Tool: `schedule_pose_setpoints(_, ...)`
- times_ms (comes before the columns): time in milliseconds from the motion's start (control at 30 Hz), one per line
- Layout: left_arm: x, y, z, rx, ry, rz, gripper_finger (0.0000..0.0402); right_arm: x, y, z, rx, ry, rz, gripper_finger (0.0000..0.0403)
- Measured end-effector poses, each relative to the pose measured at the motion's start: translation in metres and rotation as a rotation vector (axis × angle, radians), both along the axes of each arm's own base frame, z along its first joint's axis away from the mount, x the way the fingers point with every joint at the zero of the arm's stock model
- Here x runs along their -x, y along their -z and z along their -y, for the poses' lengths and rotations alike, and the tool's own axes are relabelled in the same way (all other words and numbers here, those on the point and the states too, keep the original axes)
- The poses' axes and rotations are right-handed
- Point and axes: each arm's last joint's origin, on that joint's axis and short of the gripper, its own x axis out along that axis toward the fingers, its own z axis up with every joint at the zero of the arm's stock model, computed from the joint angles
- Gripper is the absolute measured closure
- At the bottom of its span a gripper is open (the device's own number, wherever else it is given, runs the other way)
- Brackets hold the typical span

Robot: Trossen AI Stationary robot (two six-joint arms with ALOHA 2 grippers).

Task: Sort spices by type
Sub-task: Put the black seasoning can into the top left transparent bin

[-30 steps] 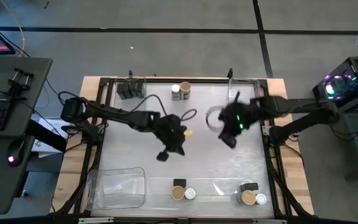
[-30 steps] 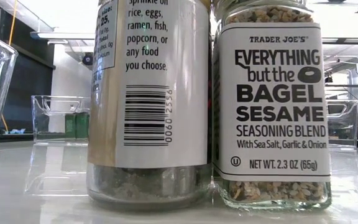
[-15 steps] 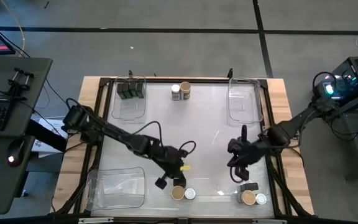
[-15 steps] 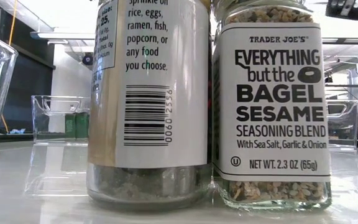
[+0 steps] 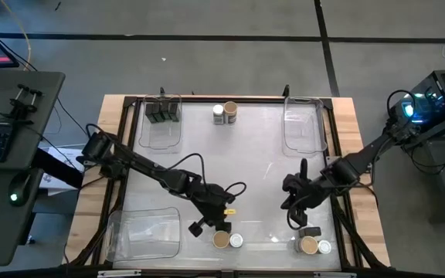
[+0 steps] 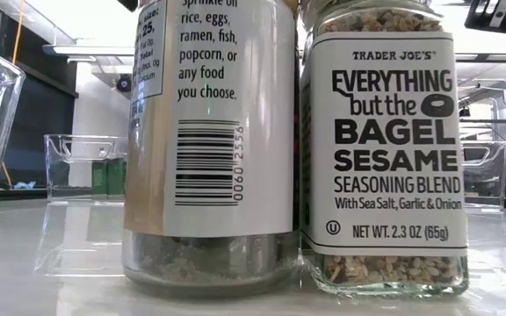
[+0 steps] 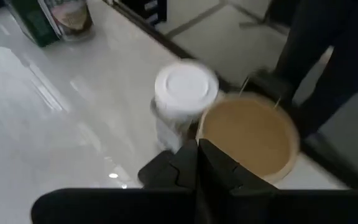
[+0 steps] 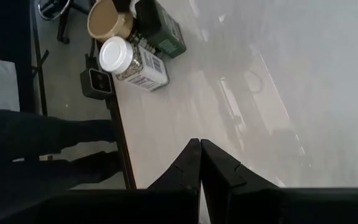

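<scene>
White surface [image 5: 246, 154] carries clear bins [image 5: 161, 123] at its corners. The left tool [image 5: 202, 227], pinched closed and empty, hangs beside a tan-topped jar [image 5: 221, 239] and white-topped jar [image 5: 236, 241] at the near edge. The right tool [image 5: 298, 222], likewise closed and empty, hovers above another near-edge cluster of spices [image 5: 312, 242].

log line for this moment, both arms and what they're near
left tool: shut, empty, beside tan-topped jar | right tool: shut, empty, above near-right spice cluster | nothing held
</scene>
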Motion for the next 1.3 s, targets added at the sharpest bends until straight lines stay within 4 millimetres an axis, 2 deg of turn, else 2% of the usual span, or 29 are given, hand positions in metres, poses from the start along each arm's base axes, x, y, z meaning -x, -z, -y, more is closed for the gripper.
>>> schedule_pose_setpoints(267, -0.004, 0.017, -0.001, -0.108, 0.083, 0.044, 0.0401, -0.003, -0.001, 0.002, -0.021, 0.031, 0.01, 0.0403)
schedule_pose_setpoints(600, -0.004, 0.019, -0.005, -0.169, 0.07, 0.043, 0.0401, -0.003, -0.001, 0.002, -0.029, 0.061, 0.01, 0.0403)
schedule_pose_setpoints(833, -0.006, 0.02, -0.026, -0.212, -0.073, -0.038, 0.0401, -0.003, -0.001, 0.003, -0.009, 0.081, 0.024, 0.0403)
schedule_pose_setpoints(1000, -0.004, 0.015, -0.051, -0.192, -0.24, -0.139, 0.0401, -0.004, -0.001, 0.003, 0.008, 0.083, 0.034, 0.0403)
schedule_pose_setpoints(1300, 0.02, -0.005, -0.093, -0.345, -0.372, -0.279, 0.0401, -0.004, -0.001, 0.004, 0.035, 0.074, 0.049, 0.0403)
